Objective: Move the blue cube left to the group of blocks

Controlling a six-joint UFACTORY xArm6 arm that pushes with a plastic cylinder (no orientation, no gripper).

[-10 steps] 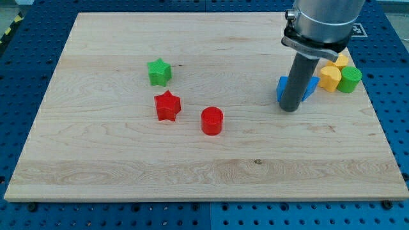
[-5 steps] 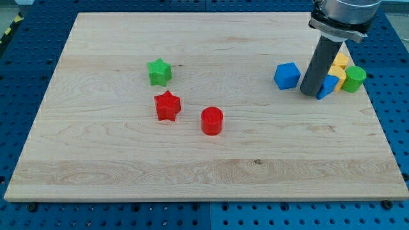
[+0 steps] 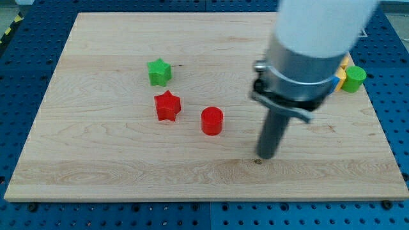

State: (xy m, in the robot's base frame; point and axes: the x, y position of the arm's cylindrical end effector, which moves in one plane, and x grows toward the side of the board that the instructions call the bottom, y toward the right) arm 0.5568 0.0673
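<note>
My tip (image 3: pixel 266 156) rests on the wooden board (image 3: pixel 115 160) near the view's bottom, to the right of and slightly below the red cylinder (image 3: pixel 211 121). The arm's wide body fills the view's upper right and hides the blue cube. A red star (image 3: pixel 167 105) and a green star (image 3: pixel 159 71) lie left of centre, with the red cylinder to their right. The tip touches no block.
At the board's right edge a green cylinder (image 3: pixel 355 78) and part of a yellow block (image 3: pixel 342 75) show beside the arm. A blue pegboard table (image 3: pixel 396 115) surrounds the board.
My tip has swung from between the blue blocks at the right down and left to the board's lower middle. The arm now covers the blue cube. The other blocks have not moved.
</note>
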